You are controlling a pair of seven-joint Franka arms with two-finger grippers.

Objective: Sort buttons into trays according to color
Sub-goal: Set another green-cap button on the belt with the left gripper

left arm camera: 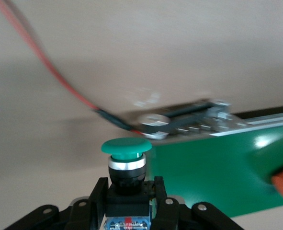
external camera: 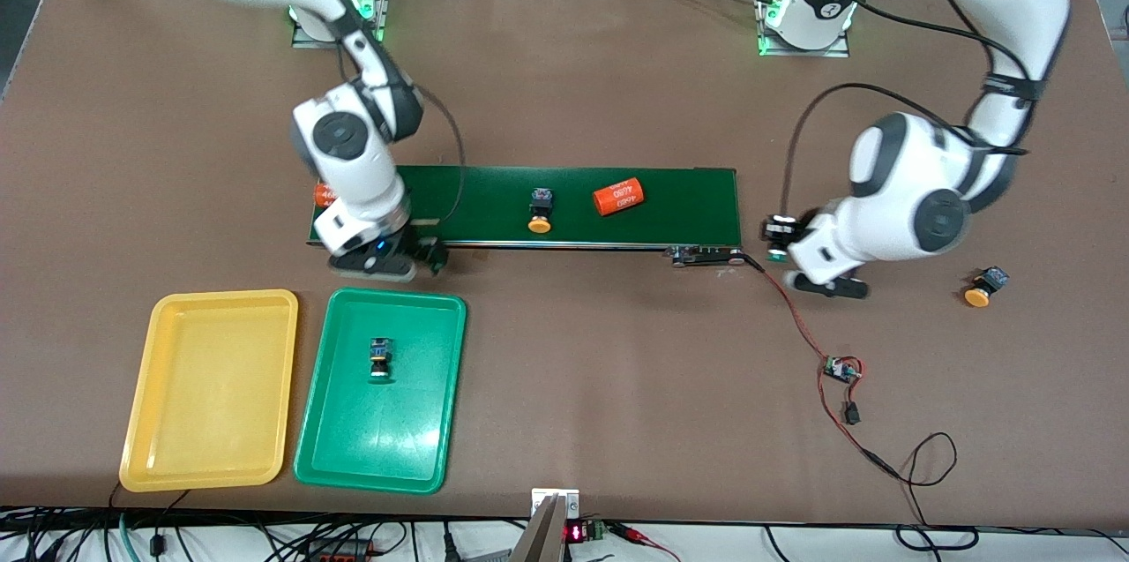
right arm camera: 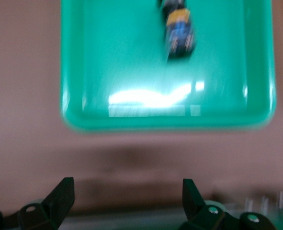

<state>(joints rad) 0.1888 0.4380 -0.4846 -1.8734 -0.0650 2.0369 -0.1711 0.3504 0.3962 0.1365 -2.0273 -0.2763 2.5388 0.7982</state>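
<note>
Both trays lie closest to the front camera, the yellow tray (external camera: 212,390) bare at my right arm's end of the table, the green tray (external camera: 381,390) just beside it with one button (external camera: 380,359) lying inside.

My right gripper (external camera: 388,262) hangs over the strip of table between the green tray and the conveyor belt (external camera: 529,206), fingers (right arm camera: 60,196) spread wide and holding nothing.

My left gripper (external camera: 781,237) sits just past the belt's end nearest my left arm, clenched on a green-capped button (left arm camera: 126,165) by its dark body, cap pointing outward.

On the belt rest a yellow-orange button (external camera: 540,211), an orange cylinder (external camera: 618,196) with white numbers, and a second cylinder (external camera: 326,194) partly hidden by my right arm. Another yellow-orange button (external camera: 986,287) lies on the table at my left arm's end.
</note>
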